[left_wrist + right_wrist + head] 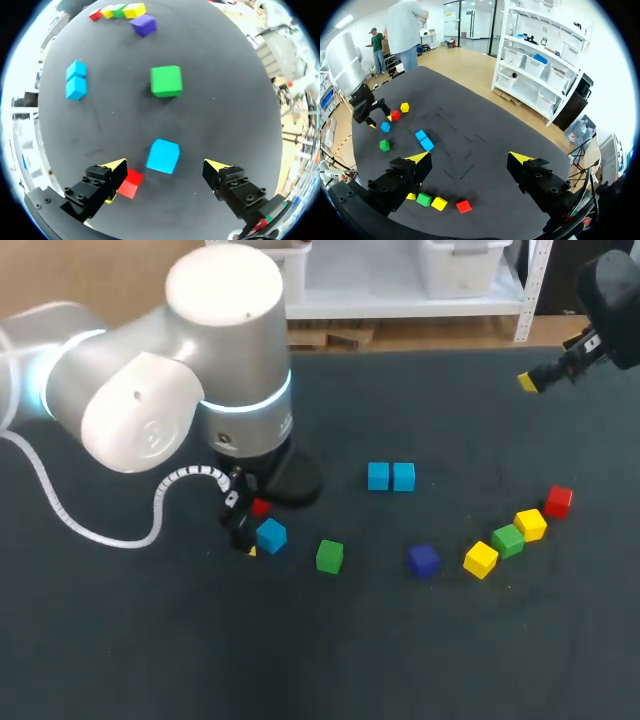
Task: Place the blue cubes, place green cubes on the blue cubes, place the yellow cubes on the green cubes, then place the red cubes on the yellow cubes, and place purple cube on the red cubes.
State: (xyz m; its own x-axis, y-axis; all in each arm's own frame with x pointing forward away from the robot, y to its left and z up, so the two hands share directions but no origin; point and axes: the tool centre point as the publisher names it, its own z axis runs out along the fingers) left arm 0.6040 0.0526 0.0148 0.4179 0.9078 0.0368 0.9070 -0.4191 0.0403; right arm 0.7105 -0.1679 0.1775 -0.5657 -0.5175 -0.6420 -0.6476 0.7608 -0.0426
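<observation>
1. L wrist view: left gripper wide open, grips nothing. Blue cube sits between its fingers, apart from both. Red cube just beside one finger.
2. Head view: L arm hides most of that gripper; red cube partly covered.
3. Only R wrist view clearly shows yellow cube near the red one.
4. Right gripper wide open, empty. Head view shows just one yellow tip.

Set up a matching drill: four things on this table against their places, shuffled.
1 purple cube
2 lone blue cube
3 blue pair
4 row's green cube

A between the left tool's open fingertips
B between two yellow cubes
C touching side by side, mid-table
D free-standing, between the lone green cube and a yellow cube

Pairs: 1-D, 2-A, 3-C, 4-B
</observation>
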